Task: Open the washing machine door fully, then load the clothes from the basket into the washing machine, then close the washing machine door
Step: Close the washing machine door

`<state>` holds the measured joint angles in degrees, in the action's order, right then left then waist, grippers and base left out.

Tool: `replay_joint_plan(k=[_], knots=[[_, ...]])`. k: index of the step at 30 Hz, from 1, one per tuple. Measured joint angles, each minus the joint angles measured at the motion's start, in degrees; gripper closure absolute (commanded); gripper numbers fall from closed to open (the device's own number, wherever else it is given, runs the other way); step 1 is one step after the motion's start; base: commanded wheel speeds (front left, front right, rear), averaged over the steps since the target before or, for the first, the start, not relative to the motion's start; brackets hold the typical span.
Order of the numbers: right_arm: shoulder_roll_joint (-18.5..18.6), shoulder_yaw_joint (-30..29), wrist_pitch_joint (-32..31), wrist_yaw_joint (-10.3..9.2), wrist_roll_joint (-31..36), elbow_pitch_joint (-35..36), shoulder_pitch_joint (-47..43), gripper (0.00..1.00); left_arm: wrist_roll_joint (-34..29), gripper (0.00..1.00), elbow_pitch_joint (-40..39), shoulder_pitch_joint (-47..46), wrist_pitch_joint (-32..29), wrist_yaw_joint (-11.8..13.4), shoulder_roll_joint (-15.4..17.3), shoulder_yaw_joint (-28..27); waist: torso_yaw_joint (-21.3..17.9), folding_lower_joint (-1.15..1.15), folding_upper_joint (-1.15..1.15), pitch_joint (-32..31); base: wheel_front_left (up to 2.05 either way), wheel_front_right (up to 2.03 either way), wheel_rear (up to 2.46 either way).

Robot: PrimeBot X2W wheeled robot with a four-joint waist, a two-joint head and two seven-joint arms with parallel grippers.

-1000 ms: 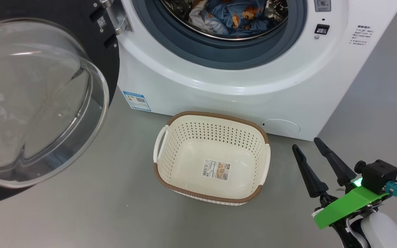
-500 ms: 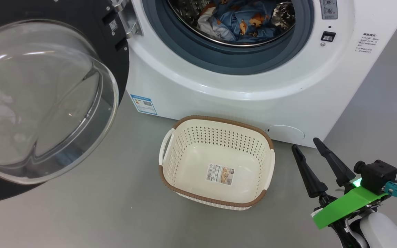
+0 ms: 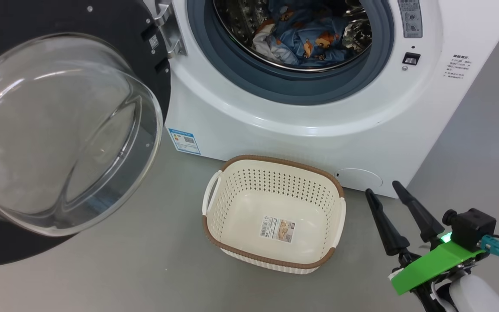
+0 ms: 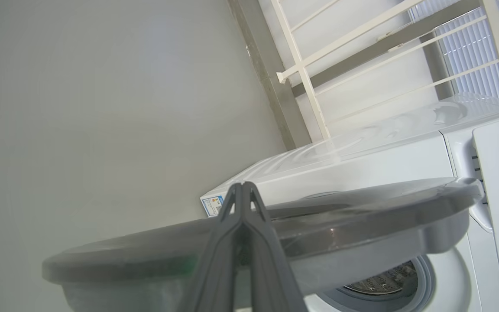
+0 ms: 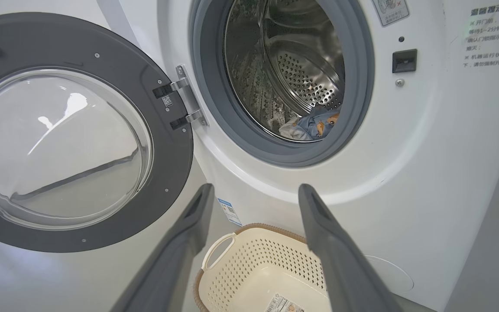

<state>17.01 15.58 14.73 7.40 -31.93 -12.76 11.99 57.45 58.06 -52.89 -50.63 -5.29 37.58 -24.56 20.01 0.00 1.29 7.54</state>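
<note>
The washing machine (image 3: 319, 134) (image 5: 427, 173) stands with its door (image 3: 63, 130) (image 5: 72, 130) swung wide to the left, glass bowl facing out. Light blue printed clothes (image 3: 306, 39) (image 5: 319, 125) lie inside the steel drum. The basket (image 3: 275, 214) (image 5: 267, 277) sits on the floor before the machine with just a label on its bottom. My right gripper (image 3: 381, 193) (image 5: 254, 190) is open at the lower right, beside the basket, holding nothing. My left gripper (image 4: 243, 186) is shut and empty, its tips at the outer side of the door (image 4: 275, 234), seen edge-on.
Grey floor (image 3: 145, 268) surrounds the basket. A blue energy label (image 3: 184, 141) sits on the machine's lower left front. A white railing (image 4: 340, 47) and a wall stand behind the machine in the left wrist view.
The head camera has shifted, so machine, door and basket sit lower and further right in the picture. The right gripper stays open in the same corner.
</note>
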Motion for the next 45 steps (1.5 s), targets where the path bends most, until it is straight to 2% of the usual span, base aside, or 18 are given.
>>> replay_joint_plan(k=[4,7,13,18,24,28,33,34,35,41,45], knots=[[-0.8,0.1,0.0,0.0,0.0,-0.3,-0.6,0.0,0.4,1.0,-3.3,1.9,-4.6,0.0,-0.3,0.7,0.3,0.0,0.0,-0.8,0.0,0.0,0.0],[-0.9,0.2,0.0,0.0,0.0,-0.5,-0.6,0.0,3.3,1.0,-5.9,3.8,-9.1,0.0,-0.9,0.1,0.4,0.0,0.0,-1.3,0.0,0.0,0.0],[-1.4,-0.1,0.0,0.0,0.0,-0.7,-1.3,0.0,5.9,1.0,-14.3,8.8,-16.2,0.6,-3.8,0.1,1.0,0.0,0.0,-1.9,0.0,0.0,0.0],[-2.0,-0.2,0.0,0.0,0.0,-0.8,-1.6,0.0,9.1,1.0,-23.3,14.0,-22.4,3.8,-8.7,0.2,1.2,0.0,0.0,-2.5,0.0,0.0,0.0],[-2.3,-0.2,0.0,0.0,0.0,-0.8,-1.6,0.0,12.5,1.0,-36.4,19.9,-29.4,8.5,-11.2,0.2,0.9,0.0,0.0,-3.0,0.0,0.0,0.0],[-2.5,-0.3,0.0,0.0,0.0,-0.8,-1.6,0.0,14.4,1.0,-45.6,23.3,-33.9,12.2,-14.0,1.5,0.4,0.0,0.0,-3.1,0.0,0.0,0.0],[-2.8,-0.4,0.0,0.0,0.0,-0.8,-1.6,0.0,16.6,1.0,-54.0,26.5,-35.9,16.0,-17.3,3.2,-0.7,0.0,0.0,-3.0,0.0,0.0,0.0],[-2.9,-0.3,0.0,0.0,0.0,-0.8,-1.6,0.0,17.7,1.0,-56.3,27.0,-36.0,17.9,-18.9,3.3,-1.4,0.0,0.0,-3.1,0.0,0.0,0.0],[-3.1,-0.3,0.0,0.0,0.0,-0.8,-1.6,0.0,18.1,1.0,-57.2,27.1,-36.1,18.6,-19.6,3.5,-1.7,0.0,0.0,-3.1,0.0,0.0,0.0],[-3.4,-0.5,0.0,0.0,0.0,-0.8,-1.6,0.0,19.5,1.0,-61.1,28.2,-36.6,21.0,-22.2,4.1,-4.5,0.0,0.0,-3.3,0.0,0.0,0.0],[-3.6,-0.5,0.0,0.0,0.0,-0.9,-1.6,0.0,19.5,1.0,-62.1,28.2,-36.3,21.2,-23.3,4.3,-6.7,0.0,0.0,-3.5,0.0,0.0,0.0]])
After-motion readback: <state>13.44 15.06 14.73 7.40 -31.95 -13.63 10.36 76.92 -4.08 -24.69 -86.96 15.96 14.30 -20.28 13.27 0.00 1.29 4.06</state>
